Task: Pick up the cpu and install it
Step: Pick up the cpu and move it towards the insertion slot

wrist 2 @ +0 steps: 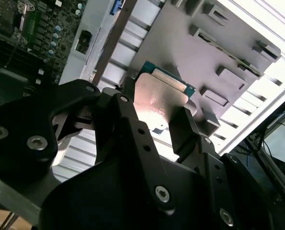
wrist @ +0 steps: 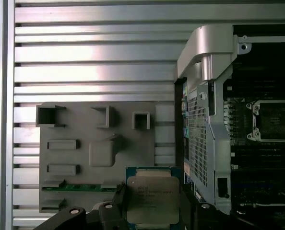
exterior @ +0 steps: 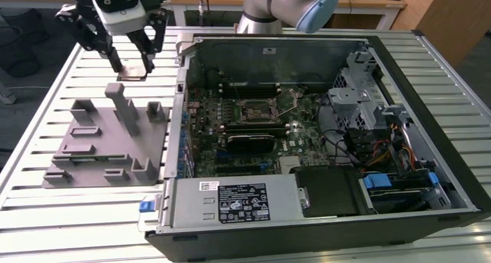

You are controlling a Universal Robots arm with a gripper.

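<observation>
The cpu [exterior: 132, 73] is a flat square chip with a silvery top and a thin rim. It sits between the two black fingers of my gripper [exterior: 131, 66], which is shut on it. In the exterior view it hangs above the slatted table, behind the grey plastic tray [exterior: 107, 145] and to the left of the open computer case. In the first wrist view the cpu [wrist: 152, 199] is above the edge of the tray [wrist: 70, 158], and the dark socket frame [wrist: 273, 120] lies off to the side inside the case. The second wrist view shows the cpu [wrist 2: 162, 95] clamped between the fingers [wrist 2: 184, 125].
The open computer case [exterior: 322, 130] lies on the slatted metal table [exterior: 69, 217], with the socket [exterior: 258, 109] mid-board, drive cages and cables on the exterior view's right. Upright posts [exterior: 123, 107] rise from the tray. The case's side wall [wrist: 202, 96] stands between tray and board.
</observation>
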